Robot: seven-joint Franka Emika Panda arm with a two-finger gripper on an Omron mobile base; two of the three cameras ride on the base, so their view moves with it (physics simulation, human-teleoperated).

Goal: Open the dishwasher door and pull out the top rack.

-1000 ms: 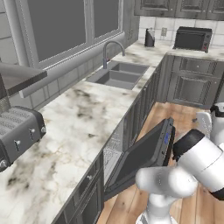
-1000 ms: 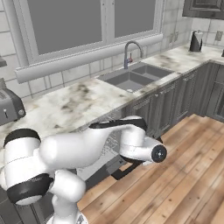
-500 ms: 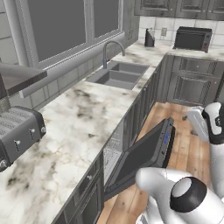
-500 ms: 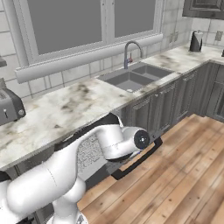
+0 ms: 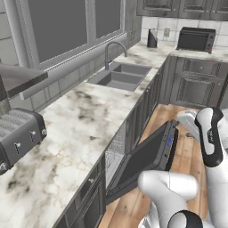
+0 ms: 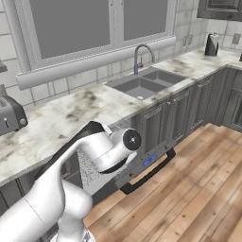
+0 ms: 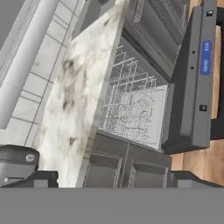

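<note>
Since 1 s ago the arm's elbow has swung down in the left base view, and nearer the camera in the right base view; the dishwasher door hangs at the same part-open angle. Gripper is spread wide w/ nothing between the fingertips, looking at the cavity from off to one side.

Nearest: the door's top edge strip w/ blue light and the long bar handle, which sticks out over the wood floor. Floor beyond the handle is open, no clutter. Door is flat, dark grey-black, tilted roughly halfway down, hinged low.

Behind it: the top rack, a pale wire grid, sits inside the cavity right under the counter edge, not pulled out. Little room between rack top and counter underside.

Along the marble counter: toaster at the near end, sink w/ faucet further on; far corner has a toaster oven.
</note>
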